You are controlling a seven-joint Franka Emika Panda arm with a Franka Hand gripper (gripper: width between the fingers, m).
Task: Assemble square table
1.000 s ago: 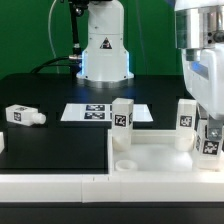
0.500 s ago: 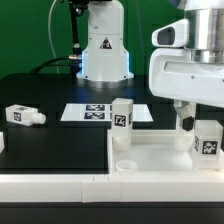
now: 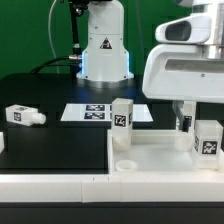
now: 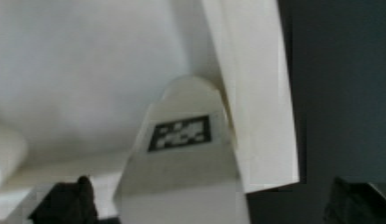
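We see the square table lying at five o'clock on the black table, three legs upright in it. One loose leg lies at nine o'clock. Our claw hangs wide apart over a leg, gripping nothing.

Slab: white square table top, raised rim, lying flat.
Legs: three tagged legs upright on the slab; one lying well apart from it.
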